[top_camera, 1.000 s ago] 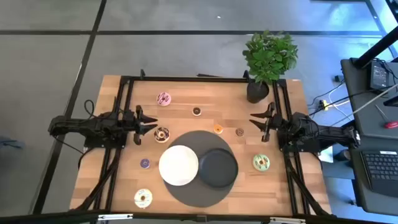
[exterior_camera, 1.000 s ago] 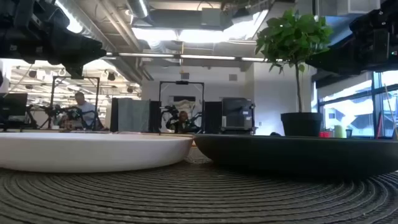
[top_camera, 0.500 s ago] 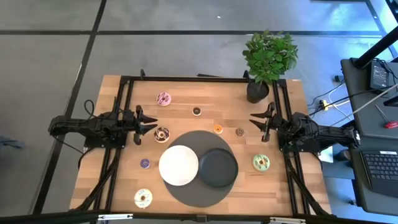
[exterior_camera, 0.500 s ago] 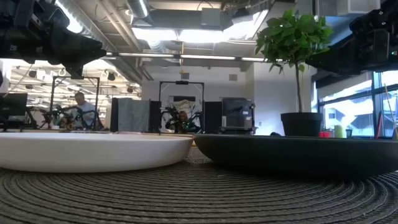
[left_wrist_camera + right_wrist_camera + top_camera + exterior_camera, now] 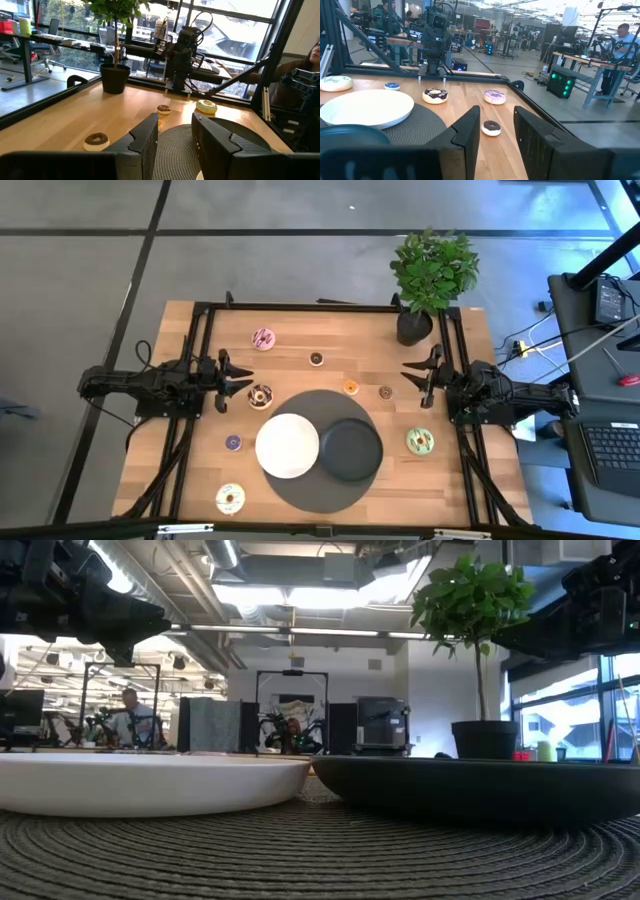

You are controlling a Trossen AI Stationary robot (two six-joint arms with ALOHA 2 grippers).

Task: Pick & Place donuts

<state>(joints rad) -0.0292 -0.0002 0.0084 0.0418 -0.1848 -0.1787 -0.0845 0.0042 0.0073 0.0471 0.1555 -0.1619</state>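
Showing the start of picking: left gripper (image 5: 243, 377) and right gripper (image 5: 408, 374) hover with fingers parted, empty, at opposite table edges. The donuts (image 5: 260, 395) lie scattered around the mat (image 5: 300, 487). Next: descend over one ring.

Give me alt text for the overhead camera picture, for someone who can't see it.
Seen from above, a wooden table holds a white plate and a black plate on a round grey mat, with small donuts scattered around them. The left gripper and right gripper wait at opposite sides, fingers open, holding nothing. A potted plant stands at the far right corner.
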